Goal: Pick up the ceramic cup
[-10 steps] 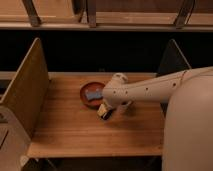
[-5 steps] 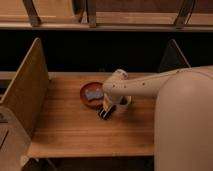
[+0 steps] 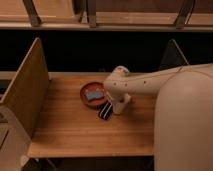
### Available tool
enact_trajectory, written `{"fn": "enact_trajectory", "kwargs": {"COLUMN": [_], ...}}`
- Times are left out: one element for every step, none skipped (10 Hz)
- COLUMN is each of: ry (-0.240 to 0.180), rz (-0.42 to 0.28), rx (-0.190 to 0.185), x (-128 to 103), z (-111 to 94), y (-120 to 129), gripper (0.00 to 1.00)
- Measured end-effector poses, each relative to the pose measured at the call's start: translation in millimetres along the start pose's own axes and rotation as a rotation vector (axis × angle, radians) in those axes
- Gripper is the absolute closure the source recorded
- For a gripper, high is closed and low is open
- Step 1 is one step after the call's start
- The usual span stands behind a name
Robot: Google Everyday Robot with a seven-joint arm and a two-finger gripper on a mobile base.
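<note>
Gripper [image 3: 119,104]: hanging over the middle of the wooden surface [image 3: 75,130], at the end of the pale arm [image 3: 150,82] reaching in from the right side. Sitting just right of the reddish-brown bowl [image 3: 86,99] and right beside the flat black striped object [image 3: 105,110], but well above it. Grip state: not showing; cannot tell whether spread or closed on anything.

Ceramic cup: not making itself out as a separate thing. Pale stubby shape sticking down under the arm's end, close to the surface, just right of the black striped object; cannot tell whether cup or part of the gripper. If there, being mostly covered by the arm's end.

Bowl: resting on the surface, left of the arm's end, holding a small blue item [image 3: 93,95] inside. Rim on the right side passing close to or under the arm's wrist.

Black striped object: lying flat and tilted diagonally on the surface, just below and right of the bowl, near its rim.

Robot body [image 3: 185,130]: filling the lower right corner, blocking the right part of the surface.

Tall wooden side panel [image 3: 25,87]: standing upright along the left edge of the surface. Darker panel [image 3: 172,55]: standing at the far right edge, behind the arm.
</note>
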Motion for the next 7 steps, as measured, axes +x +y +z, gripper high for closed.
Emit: {"fn": "enact_trajectory", "kwargs": {"ry": [-0.029, -0.069, -0.115, -0.172, -0.231, -0.289, -0.309], "rz": [0.000, -0.009, -0.031, -0.069, -0.117, -0.168, -0.187], "rx": [0.043, 0.090, 0.122, 0.136, 0.133, 0.116, 0.110], "x": [-6.0, -15.5, -27.7, -44.4, -61.3, -76.1, -80.7], "z": [-16.0, -36.6, -55.6, -74.0, -87.6, -97.8, -100.9], "y": [-10.0, -17.2, -16.2, -3.8, 14.1, 34.6, 42.1], "gripper": [1.00, 1.00, 1.00, 1.00, 1.00, 1.00, 1.00]}}
